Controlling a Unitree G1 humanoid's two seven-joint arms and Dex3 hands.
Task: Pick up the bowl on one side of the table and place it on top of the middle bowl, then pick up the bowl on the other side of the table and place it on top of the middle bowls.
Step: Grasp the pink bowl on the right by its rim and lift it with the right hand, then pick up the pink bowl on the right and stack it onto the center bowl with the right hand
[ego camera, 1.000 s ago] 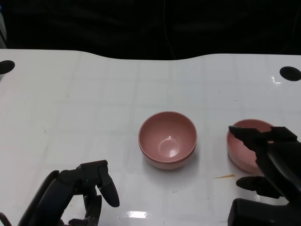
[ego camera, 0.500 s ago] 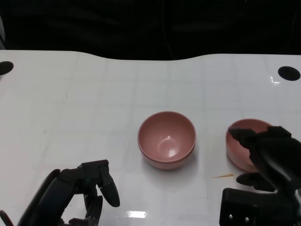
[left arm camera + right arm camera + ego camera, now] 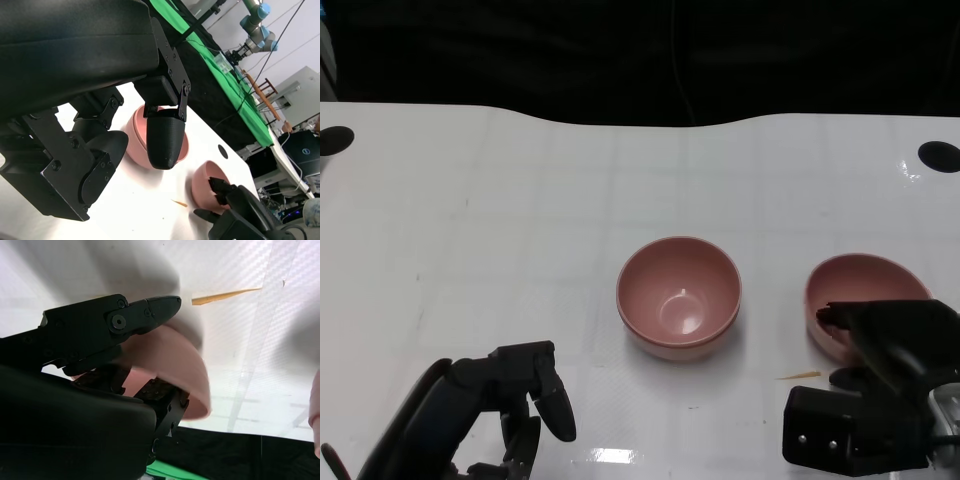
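Your right hand point(image 3: 880, 335) is closing on the right-side bowl point(image 3: 855, 285) at its near rim, not yet gripping it, fingers inside the bowl and outside its wall, and the bowl sits upright on the table (the right wrist view shows the wall between black fingers point(image 3: 150, 312) that are still apart). The middle bowl point(image 3: 678, 296) stands upright at the worktop's point(image 3: 520, 200) centre, apart from it, and looks like two stacked. A thin orange sliver point(image 3: 800, 376) lies between them. Your left hand point(image 3: 515, 395) hangs low at the near left with fingers loosely curled, holding nothing.
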